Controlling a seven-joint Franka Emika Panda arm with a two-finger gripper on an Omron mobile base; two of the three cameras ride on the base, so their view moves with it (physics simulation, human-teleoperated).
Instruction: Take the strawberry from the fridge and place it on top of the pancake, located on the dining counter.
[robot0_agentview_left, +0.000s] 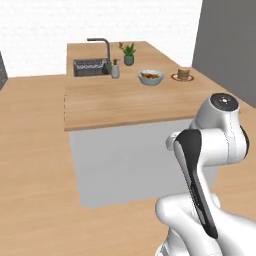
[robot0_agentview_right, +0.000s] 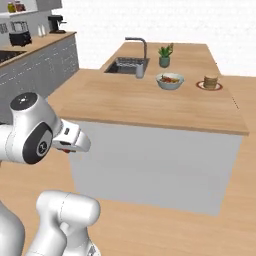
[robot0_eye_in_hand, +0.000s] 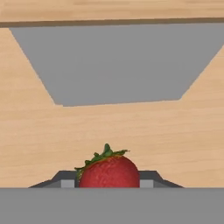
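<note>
A bright-red strawberry (robot0_eye_in_hand: 109, 170) with green leaves sits between the dark fingertips of my gripper (robot0_eye_in_hand: 108, 180), which is shut on it. The hand view faces the grey base and wood edge of the dining counter (robot0_eye_in_hand: 118, 61). The dining counter (robot0_agentview_left: 125, 107) (robot0_agentview_right: 150, 107) lies straight ahead, a light-wood top on a grey base. The pancake (robot0_agentview_left: 184, 73) (robot0_agentview_right: 210, 81) is a small stack on a plate at the counter's far right. My hand (robot0_agentview_right: 75, 139) hangs in front of the counter's near side, well short of the pancake. The fridge I cannot make out.
On the counter stand a bowl of fruit (robot0_agentview_left: 151, 76) (robot0_agentview_right: 170, 80), a sink with tall faucet (robot0_agentview_left: 91, 66) (robot0_agentview_right: 126, 65), a small bottle (robot0_agentview_left: 115, 69) and a potted plant (robot0_agentview_left: 129, 54) (robot0_agentview_right: 165, 55). Grey drawers with appliances (robot0_agentview_right: 45, 50) run at left. A tall grey panel (robot0_agentview_left: 225, 45) rises at right.
</note>
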